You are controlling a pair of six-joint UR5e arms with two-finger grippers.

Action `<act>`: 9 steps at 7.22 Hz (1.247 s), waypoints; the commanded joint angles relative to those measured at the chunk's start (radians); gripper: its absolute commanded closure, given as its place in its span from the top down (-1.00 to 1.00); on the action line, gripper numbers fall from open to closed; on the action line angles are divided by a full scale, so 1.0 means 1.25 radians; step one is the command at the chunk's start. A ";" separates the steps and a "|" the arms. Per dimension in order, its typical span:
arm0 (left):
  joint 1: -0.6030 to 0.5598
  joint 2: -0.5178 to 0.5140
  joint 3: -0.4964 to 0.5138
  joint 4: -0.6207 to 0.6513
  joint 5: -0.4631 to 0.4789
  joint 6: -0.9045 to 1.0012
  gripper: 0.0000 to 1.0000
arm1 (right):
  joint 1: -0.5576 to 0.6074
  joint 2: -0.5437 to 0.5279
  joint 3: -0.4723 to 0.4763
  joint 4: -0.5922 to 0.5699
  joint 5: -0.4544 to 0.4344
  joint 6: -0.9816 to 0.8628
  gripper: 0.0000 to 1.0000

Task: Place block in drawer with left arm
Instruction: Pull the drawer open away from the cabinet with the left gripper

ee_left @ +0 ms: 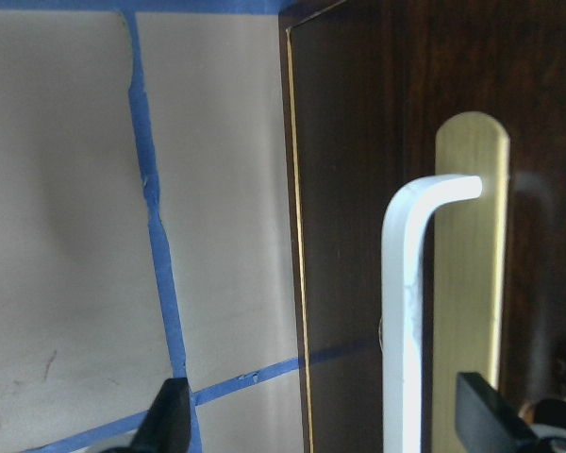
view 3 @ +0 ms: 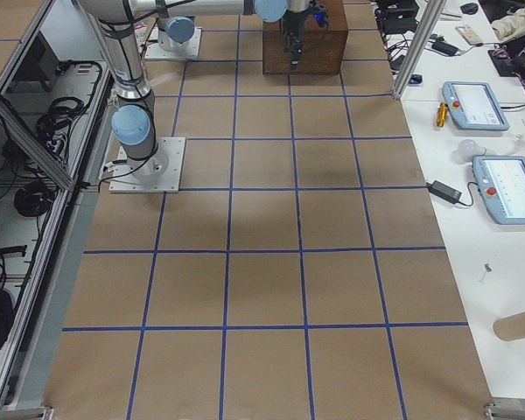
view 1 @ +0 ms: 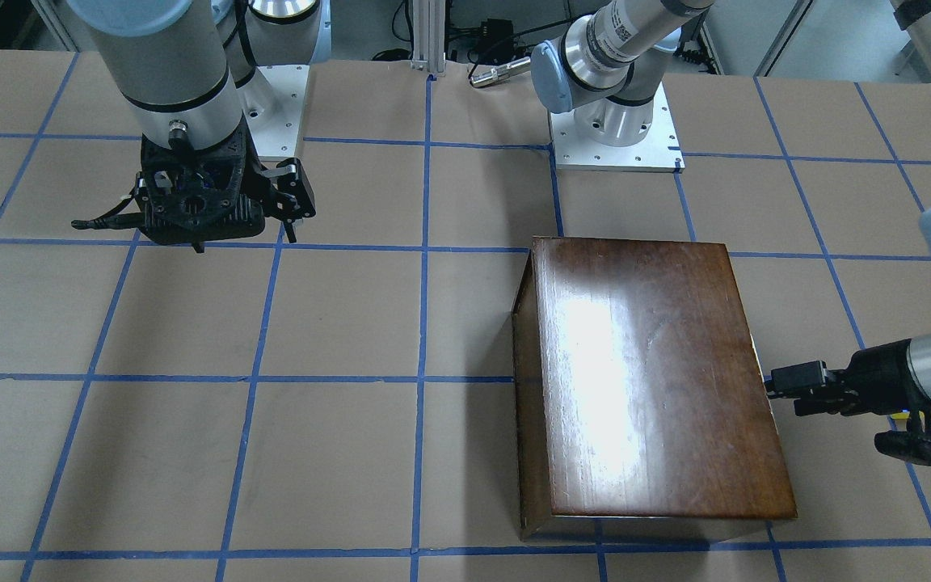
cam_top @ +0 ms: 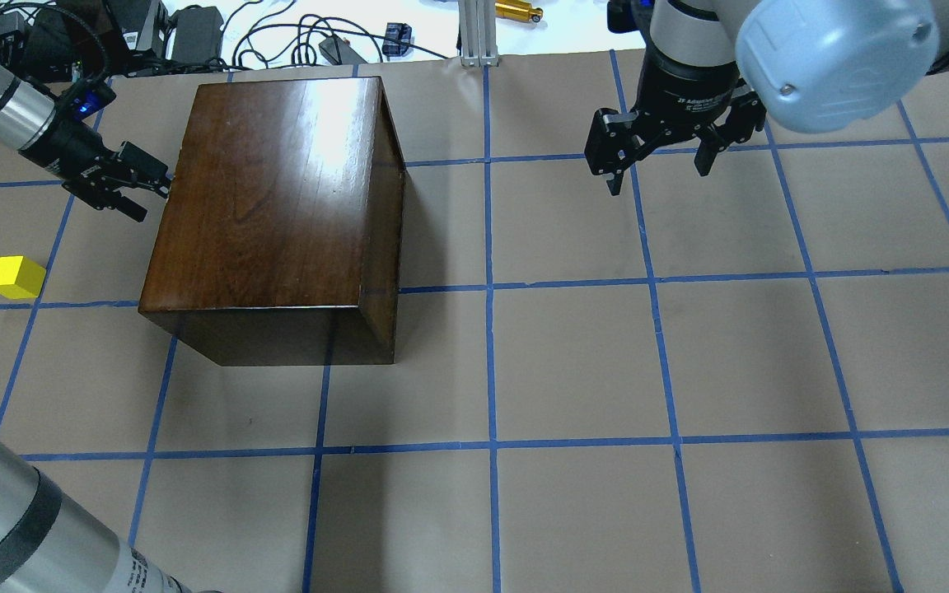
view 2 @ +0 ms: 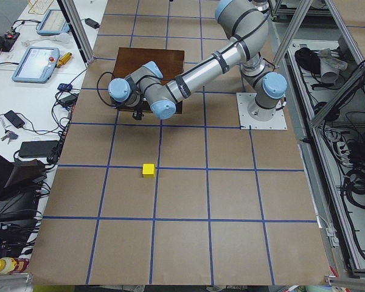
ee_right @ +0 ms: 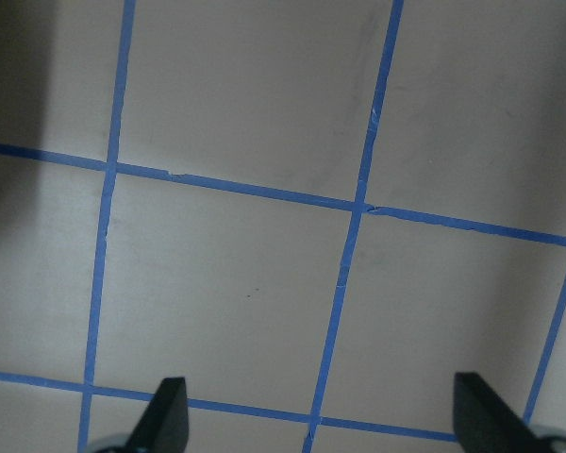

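Note:
The yellow block (cam_top: 15,277) lies on the table to the left of the dark-brown wooden box (cam_top: 277,189); it also shows in the exterior left view (view 2: 148,170). The drawer is shut. Its dark front panel (ee_left: 358,236) and metal pull (ee_left: 406,321) fill the right half of the left wrist view. My left gripper (cam_top: 149,188) is open and level with the box's left face, and the pull sits between its fingers (ee_left: 173,415). It holds nothing. My right gripper (cam_top: 656,175) is open and empty above bare table at the far right.
Cables, a power brick and a brass-coloured tool (cam_top: 517,11) lie beyond the table's far edge. The two arm bases (view 1: 615,133) stand at the robot's side of the table. Blue tape lines grid the brown table top (cam_top: 573,362).

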 commanded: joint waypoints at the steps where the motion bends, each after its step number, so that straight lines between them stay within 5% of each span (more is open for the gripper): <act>1: -0.001 -0.013 0.000 0.015 0.001 0.003 1.00 | 0.000 0.000 0.000 0.000 0.000 0.001 1.00; 9: 0.095 0.011 0.005 0.029 0.095 0.043 1.00 | 0.000 0.000 0.000 0.000 0.000 0.001 1.00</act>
